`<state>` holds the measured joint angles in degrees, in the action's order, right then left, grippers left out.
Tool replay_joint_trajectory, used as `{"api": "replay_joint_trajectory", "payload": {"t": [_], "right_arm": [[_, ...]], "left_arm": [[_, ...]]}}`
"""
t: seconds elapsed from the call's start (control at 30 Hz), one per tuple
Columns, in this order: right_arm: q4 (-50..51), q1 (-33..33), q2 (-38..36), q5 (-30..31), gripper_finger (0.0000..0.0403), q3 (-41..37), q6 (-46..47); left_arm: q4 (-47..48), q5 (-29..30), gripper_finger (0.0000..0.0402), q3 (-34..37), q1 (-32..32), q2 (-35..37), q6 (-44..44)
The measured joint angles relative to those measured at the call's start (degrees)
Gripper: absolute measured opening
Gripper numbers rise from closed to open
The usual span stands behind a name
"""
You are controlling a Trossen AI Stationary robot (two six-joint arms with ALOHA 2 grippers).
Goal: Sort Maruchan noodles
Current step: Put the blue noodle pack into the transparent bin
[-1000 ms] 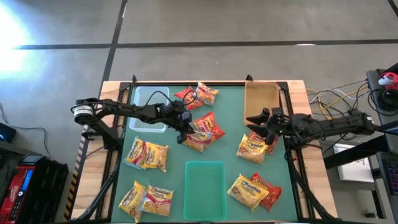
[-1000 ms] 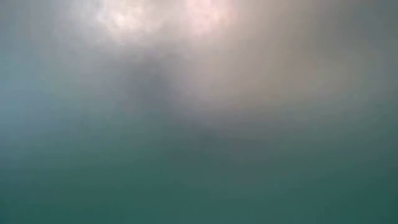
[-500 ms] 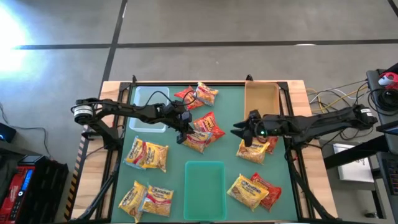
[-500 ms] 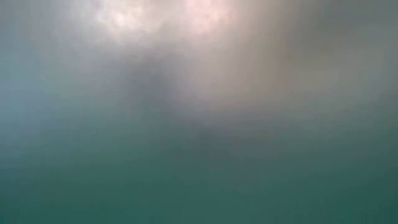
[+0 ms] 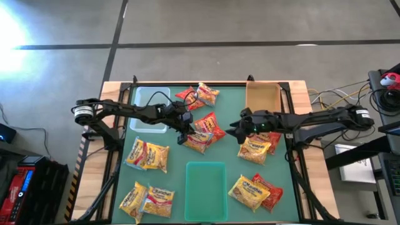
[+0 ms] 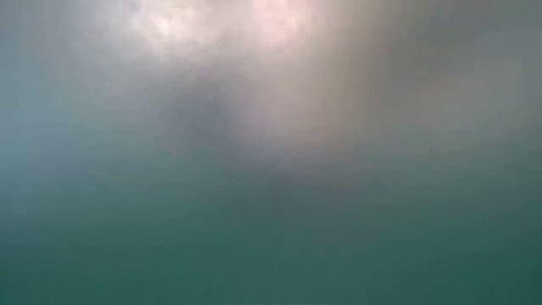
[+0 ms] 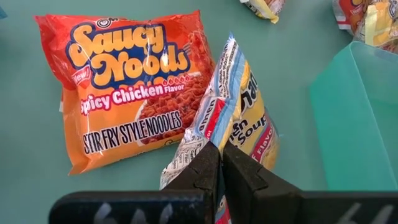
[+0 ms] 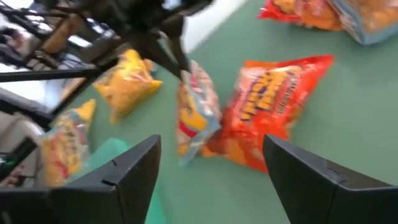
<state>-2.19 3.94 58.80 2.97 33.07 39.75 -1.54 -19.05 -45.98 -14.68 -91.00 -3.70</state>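
Maruchan noodle packets lie scattered on the green mat point(image 5: 231, 169). My left gripper point(image 5: 185, 134) is at the mat's middle, shut on a yellow-and-white packet point(image 7: 239, 112). An orange-red packet point(image 7: 130, 81) lies flat next to it. My right gripper point(image 5: 234, 131) hovers open just right of that pair and faces them; in the right wrist view its fingers point(image 8: 124, 180) stand wide, with nothing between them. The same yellow packet point(image 8: 196, 115) and orange-red packet point(image 8: 273, 106) show ahead of it. The low view shows only blur. My left gripper pinches the yellow-and-white packet by its crimped end seam point(image 7: 214, 134) between its two fingers. The fingers slant down from the table's left. The packet stands raised on edge beyond the fingers, tilted beside the orange-red packet; whether its lower end touches the mat I cannot tell.
A clear tray point(image 5: 150, 109) sits far left, a tan tray point(image 5: 262, 100) far right, a green tray point(image 5: 206, 181) near the front middle. More packets lie at the far middle point(image 5: 200, 95), left point(image 5: 147, 155), front left point(image 5: 147, 200), right point(image 5: 253, 150) and front right point(image 5: 253, 190).
My right gripper has travelled from beside the tan tray toward the table's left, over the right-hand packets, and now sits close to the packet in my left gripper. My left gripper and its packet have kept still.
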Motion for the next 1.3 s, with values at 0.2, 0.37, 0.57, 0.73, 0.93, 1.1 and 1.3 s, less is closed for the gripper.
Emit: {"api": "replay_joint_trajectory", "payload": {"t": [0.2, 0.37, 0.57, 0.73, 0.93, 1.1, 1.3], "right_arm": [[-1.12, 1.10, 5.66, -1.16, 0.0305, 1.71, -0.32], [-9.89, 1.27, 11.75, -2.76, 0.0307, 2.33, -0.84], [-17.07, 1.74, 18.38, -6.66, 0.0304, 2.26, -0.89], [-22.70, 1.74, 23.44, -7.94, 0.0304, 2.24, -0.82], [-29.79, 1.74, 28.82, -9.03, 0.0302, 2.22, -0.73], [-34.59, 1.74, 32.66, -9.41, 0.0302, 2.22, 0.03], [-41.26, 1.74, 36.58, -9.45, 0.0302, 2.22, 0.87]], "left_arm": [[-0.11, 0.00, 0.0000, 0.00, 0.00, 0.00, 0.00], [-0.35, 0.00, 0.0000, 0.02, 0.02, 0.00, 0.00], [-0.35, 0.00, 0.0000, 0.02, 0.00, 0.00, 0.20], [-0.51, 0.00, 0.0000, 0.04, 0.00, 0.00, 0.52], [-1.79, 0.00, 0.0000, 0.04, 0.02, 0.00, 1.49], [-2.89, 0.00, 0.0000, 0.04, 0.02, 0.00, 1.51], [-4.26, 0.00, 0.0000, 0.04, 0.02, 0.00, 1.70]]}}
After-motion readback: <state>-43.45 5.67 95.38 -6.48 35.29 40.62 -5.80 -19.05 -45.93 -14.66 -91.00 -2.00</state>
